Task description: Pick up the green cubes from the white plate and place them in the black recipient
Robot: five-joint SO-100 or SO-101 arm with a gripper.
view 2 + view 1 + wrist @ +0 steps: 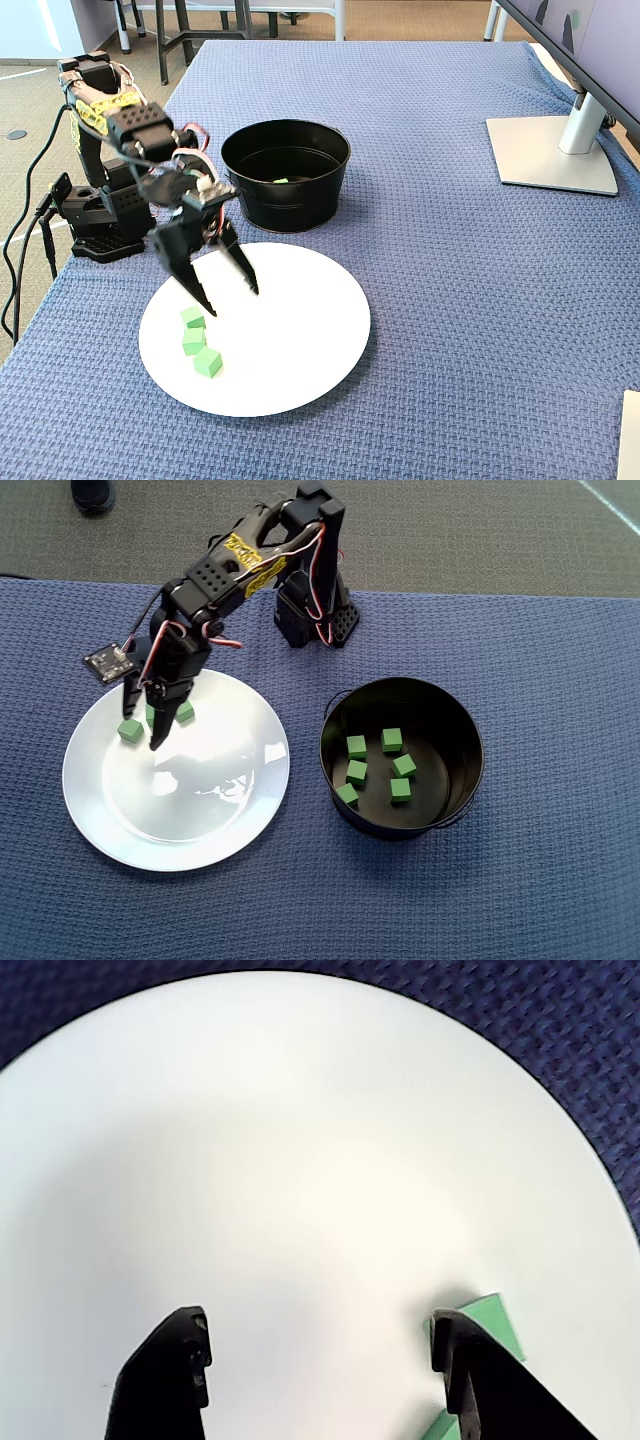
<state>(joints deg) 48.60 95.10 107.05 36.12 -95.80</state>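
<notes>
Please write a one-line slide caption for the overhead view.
Open black two-finger gripper above large white plate with remaining small green cubes; six already lie in round black metal pot.

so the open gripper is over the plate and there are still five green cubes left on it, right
Not five. The fixed view shows three green cubes left on the white plate. The rest holds: the gripper hangs open over the plate, holding nothing.
</notes>
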